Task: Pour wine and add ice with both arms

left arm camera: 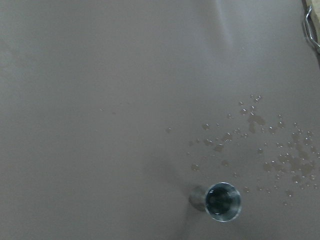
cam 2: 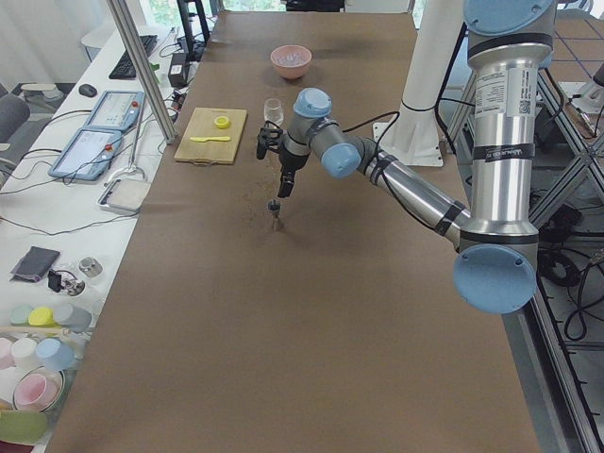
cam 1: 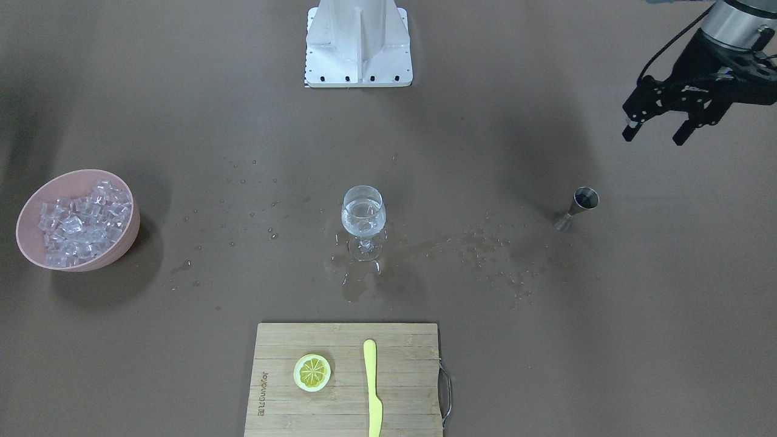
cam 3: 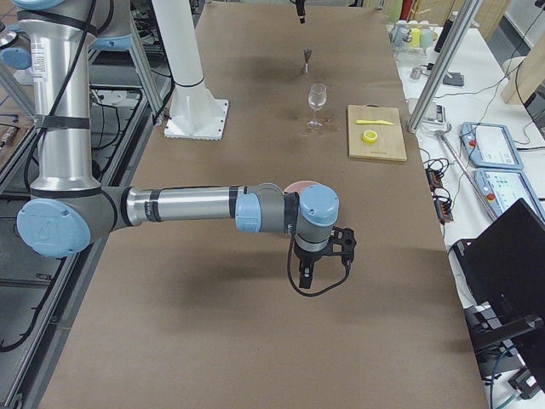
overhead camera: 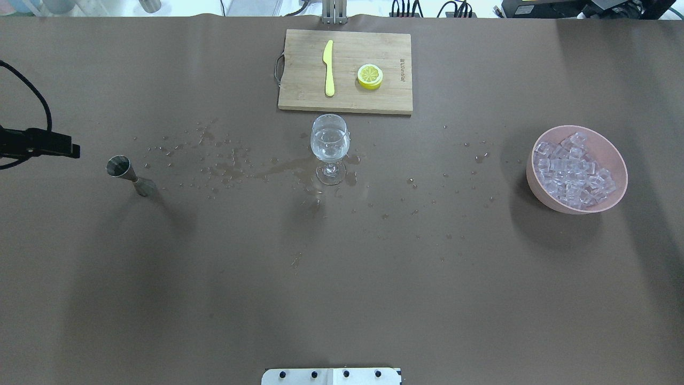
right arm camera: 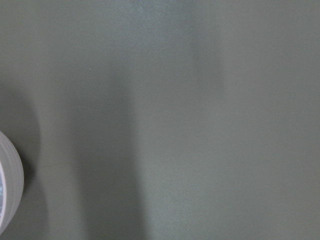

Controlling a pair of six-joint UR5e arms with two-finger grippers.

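Overhead exterior view: brown table (overhead camera: 342,289) with a stemmed wine glass (overhead camera: 330,152) upright at centre, a small amount of clear wine (overhead camera: 329,145) in its cup. Puddle and scattered droplets (overhead camera: 230,167) around the foot and toward the robot's left. Steel jigger (overhead camera: 130,174) standing upright well to that side, apart from everything. Left gripper (cam 1: 654,135) raised above the table near the jigger, fingers (cam 1: 630,130) spread, grasping nothing. On the robot's right, pink bowl (overhead camera: 538,187) heaped with ice (overhead camera: 573,170), well apart from the glass. Right gripper (cam 3: 324,268) hanging near that bowl, seen only from the side; cannot tell whether spread or clenched. Beyond the glass, wooden cutting board (overhead camera: 304,85) bearing a yellow knife (overhead camera: 328,68) and a lemon half (overhead camera: 370,76), side by side, not touching.
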